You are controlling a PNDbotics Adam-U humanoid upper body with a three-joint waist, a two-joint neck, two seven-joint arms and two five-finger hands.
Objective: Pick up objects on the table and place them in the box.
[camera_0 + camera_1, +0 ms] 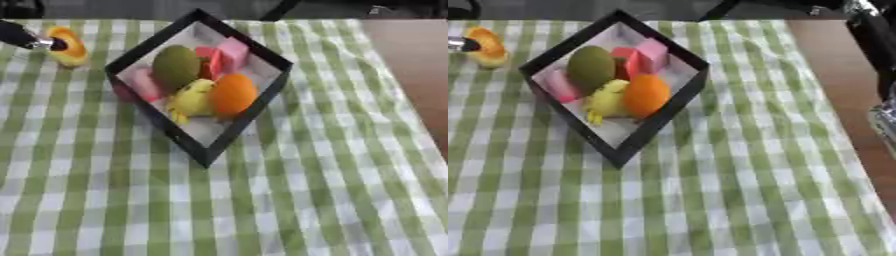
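Observation:
A black box (247,120) with a pale floor stands cornerwise on the green checked cloth. Inside it lie a green oval fruit (176,65), an orange fruit (232,95), a yellow toy (191,98), a pink block (234,52), a red block (210,61) and a pink stick (143,84). Left of the box, at the far left, an orange and yellow object (70,47) lies on the cloth. My left hand (22,37) comes in from the upper left edge and touches this object. Only a black and silver part of my right arm (878,60) shows at the right edge.
The checked cloth (262,200) covers the table down to the near edge. A bare brown strip of tabletop (416,65) runs along the right side.

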